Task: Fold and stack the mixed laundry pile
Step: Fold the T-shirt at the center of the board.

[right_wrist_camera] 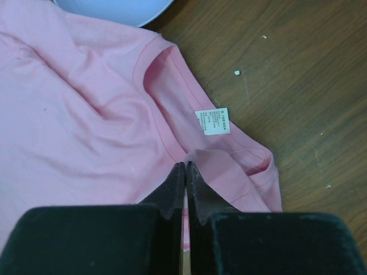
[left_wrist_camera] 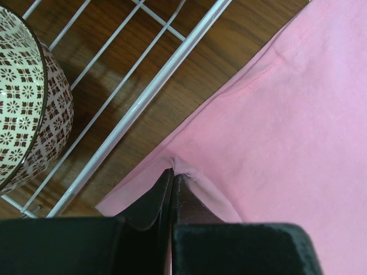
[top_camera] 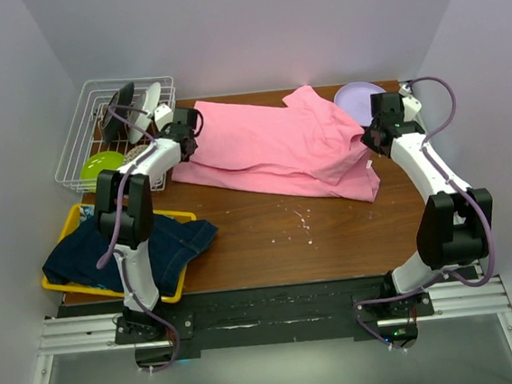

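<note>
From the top external view, the pink T-shirt (top_camera: 270, 150) lies spread and rumpled across the far half of the table (top_camera: 269, 236). The left gripper (top_camera: 186, 144) is at its left edge and the right gripper (top_camera: 371, 140) at its right edge. The denim jacket (top_camera: 152, 247) sits bunched in the yellow tray (top_camera: 68, 219) at the near left, well apart from the shirt. The wire rack (top_camera: 86, 127) stands just beside the left gripper, and a purple plate (top_camera: 361, 100) lies just beyond the right one.

In the left wrist view, the jaws are pressed together on a small pucker of the shirt's hem. The hold is thin, so a sharp pull could slip the cloth free. The rack's wire runs close by, and a lifted edge could snag on it or jostle the patterned bowl (left_wrist_camera: 28, 97) inside.

In the right wrist view, the jaws pinch a fold near the collar, beside the white label (right_wrist_camera: 212, 121). The bite may take in more than one layer, which would leave the fold uneven. The plate touches or is overlapped by the shirt, so dragging might shift it.

Counted: two arms, two garments in sight, one tray, one rack and one purple plate. A green bowl (top_camera: 99, 163) and the patterned bowl make at least two bowls; the rest of the rack's contents cannot be counted.
</note>
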